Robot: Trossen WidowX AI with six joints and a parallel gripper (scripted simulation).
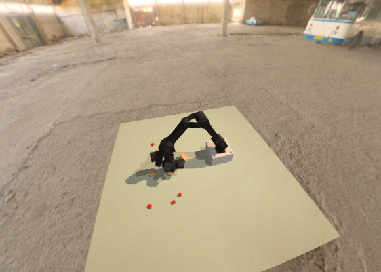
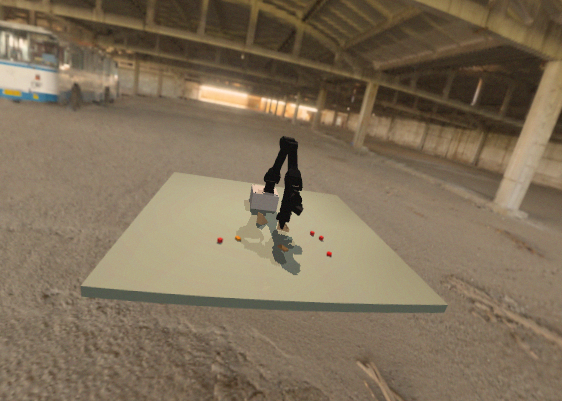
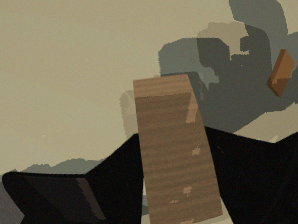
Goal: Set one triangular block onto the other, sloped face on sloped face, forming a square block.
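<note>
Above the pale table [image 1: 217, 203] [image 2: 260, 279], my claw [image 1: 171, 167] [image 2: 283, 225] [image 3: 168, 136] grips one wooden triangular block [image 2: 284, 227] [image 3: 175, 155] | its mate [image 1: 184, 157] [image 2: 261, 219] sits apart, near my grey base [image 1: 222, 159] [image 2: 264, 203] | three red cubes [image 1: 173, 202] [image 2: 321, 238] lie together off to one side, clear of my fingers

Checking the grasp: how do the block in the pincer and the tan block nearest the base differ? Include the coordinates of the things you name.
The gripped block [image 1: 171, 173] [image 2: 284, 227] [image 3: 175, 150] is between the pincer's [image 1: 171, 171] [image 2: 283, 224] [image 3: 171, 131] fingers; the loose block [image 1: 184, 157] [image 2: 261, 220] is ungripped. The loose block is nearer the base [image 1: 222, 161] [image 2: 264, 202]; the gripped block is farther. Both are tan.
</note>
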